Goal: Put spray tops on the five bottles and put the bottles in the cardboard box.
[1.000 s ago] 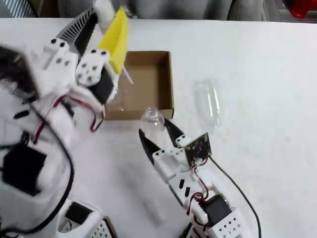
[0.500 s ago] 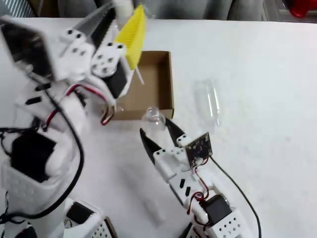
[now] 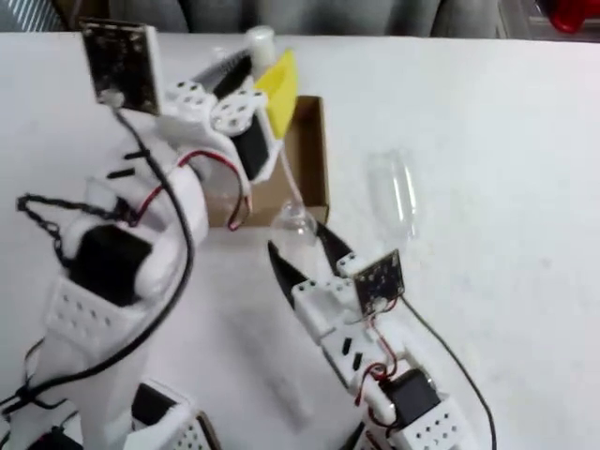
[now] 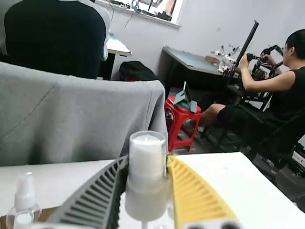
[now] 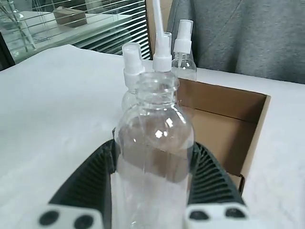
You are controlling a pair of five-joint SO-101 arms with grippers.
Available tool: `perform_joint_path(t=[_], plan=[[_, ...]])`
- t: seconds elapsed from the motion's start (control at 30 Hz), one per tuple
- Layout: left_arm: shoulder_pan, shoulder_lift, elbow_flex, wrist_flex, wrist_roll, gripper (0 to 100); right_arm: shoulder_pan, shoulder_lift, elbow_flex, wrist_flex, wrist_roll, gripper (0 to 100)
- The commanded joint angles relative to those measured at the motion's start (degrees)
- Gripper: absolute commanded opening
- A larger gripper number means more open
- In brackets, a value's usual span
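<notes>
Two claws are at work: the left claw (image 4: 147, 164) is pinched on a spray top (image 4: 147, 191), and the right claw (image 5: 153, 145) is clamped on an open bottle (image 5: 155, 124) held upright beside the cardboard box (image 5: 224, 105). The top should be centred over the neck, then lowered straight. Within the last second the top has been carried across the box toward the bottle

White spray top (image 4: 145, 176), left fingers (image 4: 93, 200) ribbed, one grey and one yellow, right fingers (image 5: 88, 183) ribbed black, clear colourless bottle (image 5: 153, 143), plain brown cardboard box (image 5: 224, 129), white desk (image 3: 487, 122), white arm shells (image 3: 323, 314), plain grey cloth (image 4: 71, 119), red stool (image 4: 183, 114).
</notes>
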Motion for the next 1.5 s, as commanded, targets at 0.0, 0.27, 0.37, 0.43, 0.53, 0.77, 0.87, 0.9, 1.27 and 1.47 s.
perform_joint_path(t=[0.0, 0.27, 0.37, 0.43, 0.53, 0.77, 0.87, 0.9, 1.27, 1.47], plan=[[0.31, -0.75, 2.29, -2.99, 0.53, 2, 0.75, -0.84, 0.53, 0.48, -0.09, 1.5], [-0.48, -11.03, 14.68, -10.29, 0.44, 2, 0.66, -0.84, 0.53, 0.48, -0.09, 1.5], [-0.31, -13.76, 19.25, -10.99, 0.44, 2, 0.57, -0.84, 0.53, 0.48, -0.09, 1.5], [-0.22, -14.99, 21.63, -10.81, 0.44, 2, 0.66, -0.84, 0.53, 0.48, -0.09, 1.5], [-0.13, -17.1, 25.32, -10.55, 0.53, 2, 0.66, -0.84, 0.53, 0.48, -0.09, 1.5], [5.14, -24.22, 35.25, -10.46, 0.53, 2, 0.66, -0.84, 0.53, 0.48, -0.09, 1.5], [7.6, -26.77, 38.42, -10.64, 0.53, 2, 0.66, -0.84, 0.53, 0.48, -0.09, 1.5], [8.4, -27.21, 39.38, -10.73, 0.53, 2, 0.66, -0.84, 0.53, 0.48, -0.09, 1.5], [10.07, -30.9, 48.53, -10.9, -2.64, 2, 0.75, -0.84, 0.53, 0.48, -0.09, 1.5], [10.15, -32.48, 52.13, -10.9, -8.88, 2, 0.75, -0.84, 0.53, 0.48, -0.09, 1.5]])
